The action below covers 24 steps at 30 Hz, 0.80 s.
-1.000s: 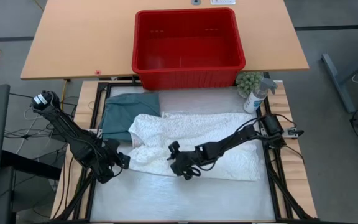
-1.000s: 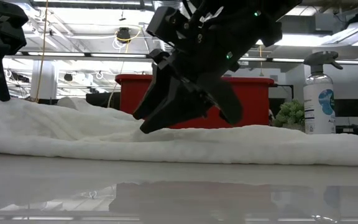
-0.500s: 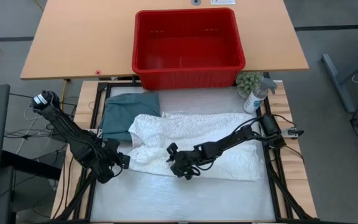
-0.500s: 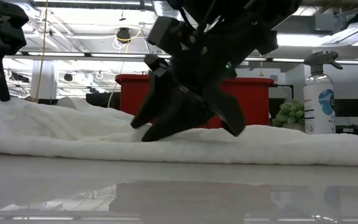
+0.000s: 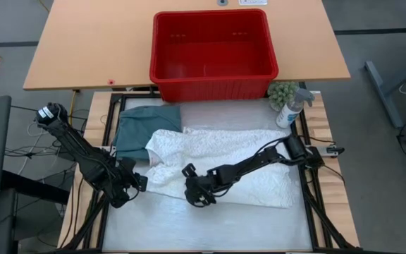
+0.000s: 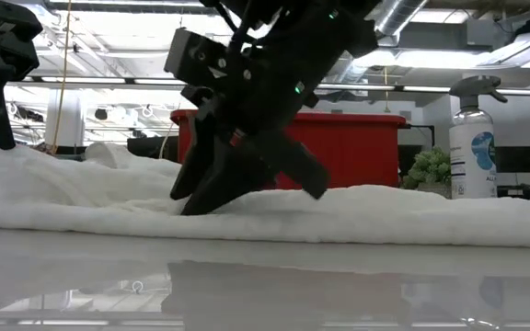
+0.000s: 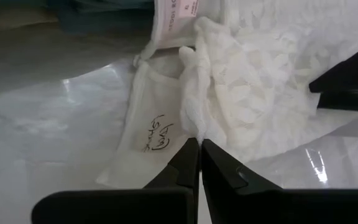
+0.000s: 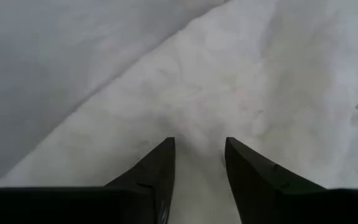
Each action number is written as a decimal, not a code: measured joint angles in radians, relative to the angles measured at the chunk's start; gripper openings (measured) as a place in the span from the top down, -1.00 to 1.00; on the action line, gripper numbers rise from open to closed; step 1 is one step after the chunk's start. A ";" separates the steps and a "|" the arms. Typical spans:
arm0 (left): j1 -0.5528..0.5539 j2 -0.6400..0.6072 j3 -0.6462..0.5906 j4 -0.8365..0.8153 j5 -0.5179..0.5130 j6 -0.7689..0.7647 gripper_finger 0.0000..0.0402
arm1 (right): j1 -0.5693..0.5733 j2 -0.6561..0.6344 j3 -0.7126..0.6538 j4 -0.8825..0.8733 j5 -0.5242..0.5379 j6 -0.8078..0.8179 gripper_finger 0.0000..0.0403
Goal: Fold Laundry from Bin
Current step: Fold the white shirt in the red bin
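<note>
The white lacy garment (image 5: 224,159) lies spread across the table's middle. The teal garment (image 5: 143,130) lies flat at the far left, partly under it. The red bin (image 5: 213,46) stands on the wooden table beyond. My right gripper (image 5: 191,194) is open, its fingertips down on the white garment near its near edge (image 8: 197,152). My left gripper (image 5: 139,182) is shut at the garment's left edge (image 7: 199,144); whether it touches the cloth, I cannot tell. My right gripper sets its two fingertips (image 6: 187,204) on the white garment's top surface (image 8: 201,118), close to its near edge and left of its middle. The fingers slant down from the table's right and stand apart, with cloth showing in the gap. The garment lies flat on the table.
A spray bottle (image 5: 291,107) and a small green plant (image 5: 282,92) stand at the table's far right corner. A white label tag (image 7: 151,134) with handwriting lies by the garment's left edge. Bare glossy table (image 5: 210,226) stretches along the near edge.
My right gripper has slid toward the table's left edge over the white garment and sunk, so its fingertips now sit on the cloth near its near edge. The garment has stayed spread out.
</note>
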 joint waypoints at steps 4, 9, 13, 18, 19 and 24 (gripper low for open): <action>0.000 0.000 0.000 -0.001 -0.004 0.019 1.00 | -0.012 -0.003 0.014 -0.007 -0.011 0.001 0.22; 0.000 0.000 0.000 0.000 -0.003 0.026 1.00 | -0.019 0.005 0.012 -0.015 -0.055 0.004 0.24; 0.000 0.000 0.000 -0.001 -0.003 0.026 1.00 | -0.019 0.005 0.012 -0.006 -0.056 -0.003 0.29; 0.000 0.000 0.000 -0.001 -0.002 0.026 1.00 | -0.019 0.005 0.012 -0.013 -0.049 -0.001 0.73; 0.000 0.000 0.000 -0.001 -0.002 0.026 1.00 | -0.019 0.005 0.012 -0.014 -0.048 0.013 0.85; 0.000 0.000 0.000 0.000 0.018 0.021 1.00 | -0.023 0.003 0.012 -0.017 -0.014 0.101 0.88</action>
